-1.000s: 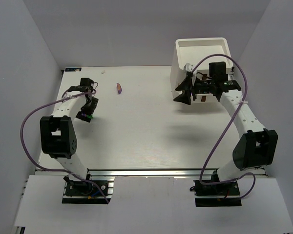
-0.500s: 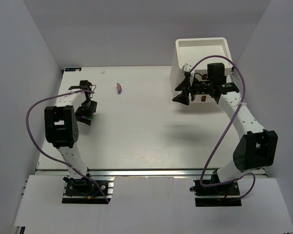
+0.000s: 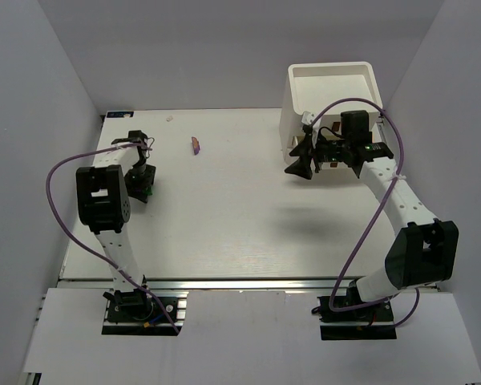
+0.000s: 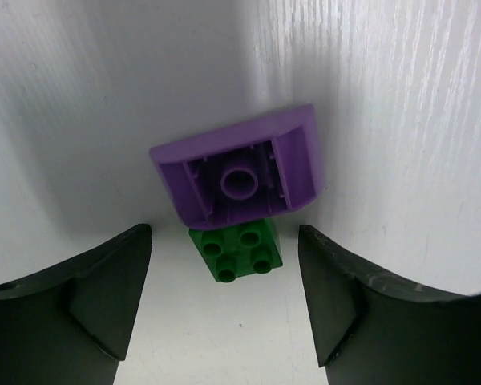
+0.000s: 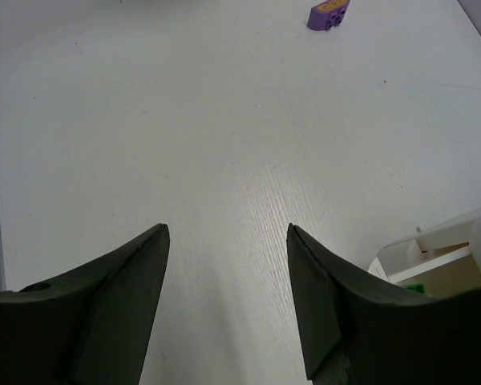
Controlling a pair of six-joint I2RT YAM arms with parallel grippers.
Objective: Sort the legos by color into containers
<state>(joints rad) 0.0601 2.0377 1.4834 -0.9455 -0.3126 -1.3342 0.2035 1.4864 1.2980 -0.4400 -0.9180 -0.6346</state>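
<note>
The left fingers [image 4: 80, 297] stand wide apart and hold nothing. They point straight down at the table [image 3: 240, 216], far to the left of the white stacked unit [image 3: 330, 69], near the opposite edge. Between their tips lie two legos that neither finger touches. One is a purple brick [image 4: 240, 172] with one curved side, turned so its hollow underside faces the wrist camera. The other is a small green brick [image 4: 240, 250] showing four studs, set against the purple one's nearer edge. Behind these fingers the left wrist is bent sharply downward. The forearm folds back on itself to the dark elbow block, and the lower link runs down from there to the base at the near edge of the table. The right fingers [image 5: 88, 305] are also parted, with only bare table in the gap and nothing gripped. They hang above the table just off the unit's near left corner and point away from it toward the left. The right wrist lies across the front of the unit, and the forearm slopes back and to the right to the elbow, which stands over the base. A corner of the unit shows at the lower right of the right wrist view with a speck of green in it, though I cannot tell which compartment that is. Another purple brick [image 3: 195, 145] lies alone on the table well left of the unit, between it and the left arm.
</note>
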